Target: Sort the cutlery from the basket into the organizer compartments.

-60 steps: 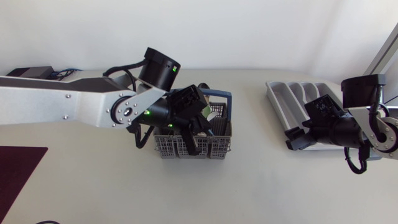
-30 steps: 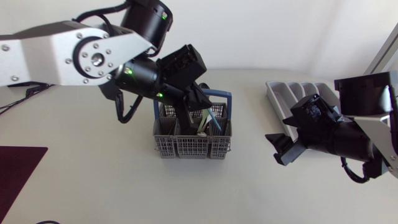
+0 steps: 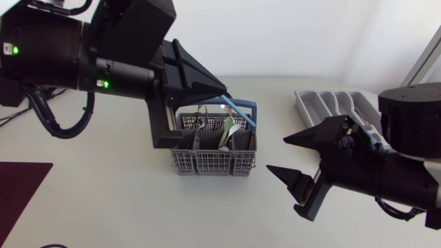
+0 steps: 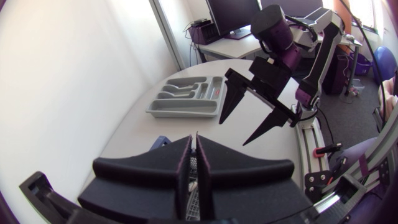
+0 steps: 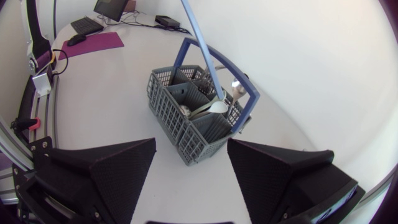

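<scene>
The grey cutlery basket (image 3: 213,160) with a blue handle stands mid-table and holds several pieces. My left gripper (image 3: 222,91) hangs high above it, shut on a light-blue utensil (image 3: 238,114). That utensil slants down to the basket's rim; in the right wrist view the blue utensil (image 5: 204,50) runs up from the basket (image 5: 186,121). The left wrist view shows the left gripper (image 4: 194,142) with its fingers pressed together. My right gripper (image 3: 286,160) is open to the right of the basket and points at it; it holds nothing (image 5: 191,149). The grey organizer (image 3: 329,103) lies at the far right.
A dark maroon mat (image 3: 21,187) lies at the table's left front edge. In the left wrist view the organizer (image 4: 186,101) is empty, with my right gripper (image 4: 234,132) raised near it. Bare tabletop lies between basket and organizer.
My left arm has risen from the basket, drawing the blue utensil up with it. My right arm has swung from the organizer toward the basket, with its fingers spread.
</scene>
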